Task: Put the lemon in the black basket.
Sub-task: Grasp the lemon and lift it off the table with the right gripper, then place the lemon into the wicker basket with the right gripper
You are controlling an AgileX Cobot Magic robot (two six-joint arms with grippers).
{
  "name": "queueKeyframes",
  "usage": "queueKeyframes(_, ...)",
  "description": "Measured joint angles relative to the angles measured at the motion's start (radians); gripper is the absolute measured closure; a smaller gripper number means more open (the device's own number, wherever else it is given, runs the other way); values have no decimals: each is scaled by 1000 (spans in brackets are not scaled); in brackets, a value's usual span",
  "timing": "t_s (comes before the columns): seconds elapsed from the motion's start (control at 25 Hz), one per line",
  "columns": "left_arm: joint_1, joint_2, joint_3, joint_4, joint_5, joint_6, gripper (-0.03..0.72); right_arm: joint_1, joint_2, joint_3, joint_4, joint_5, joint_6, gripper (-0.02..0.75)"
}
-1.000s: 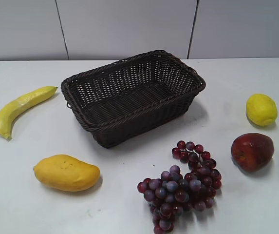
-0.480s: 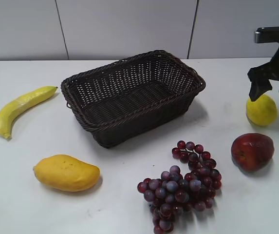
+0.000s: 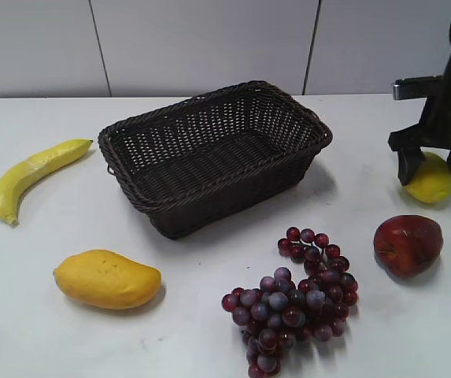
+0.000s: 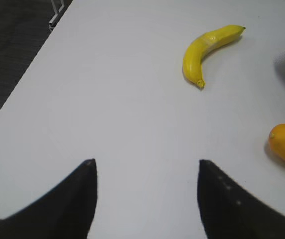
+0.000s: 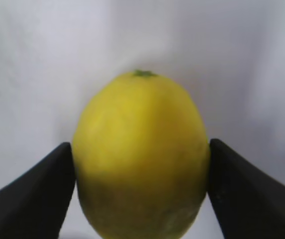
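Exterior view: our right gripper [image 3: 432, 167] straddles the lemon [image 3: 431, 179], far right on the table.
No readable writing. Jaws flank its sides; grip uncertain. Left gripper [image 4: 144, 172] gapes. The black basket [image 3: 213, 153] sits centre; apple [image 3: 408, 244] nearby.

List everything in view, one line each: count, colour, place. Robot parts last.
black basket: one, dark brown-black wicker, table centre, nothing in it.
lemon: one, bright yellow, right side of the table, between the right claw's fingers.
banana: one, yellow, far left.
mango: one, orange-yellow, front left.
grapes: one bunch, dark red-purple, front centre.
apple: one, red, front right, below the lemon.
table: one, white.
right claw: one, black, fingers on either side of the lemon.
left claw: one, black, open over bare table.
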Motion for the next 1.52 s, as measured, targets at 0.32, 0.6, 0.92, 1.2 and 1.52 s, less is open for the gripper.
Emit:
queueKeyframes(0.32,0,0,0,0,0,0,216,0,5,-10,18,15,1,186)
queueKeyframes(0.6,0,0,0,0,0,0,216,15,-41,-169,40,99,-5,186)
queueKeyframes(0.92,0,0,0,0,0,0,216,216,-61,-452,142,131,-69,186)
queueKeyframes(1.2,0,0,0,0,0,0,216,437,-37,-461,151,-1,-79,186)
queueKeyframes(1.52,0,0,0,0,0,0,216,561,90,-461,177,-84,-80,186)
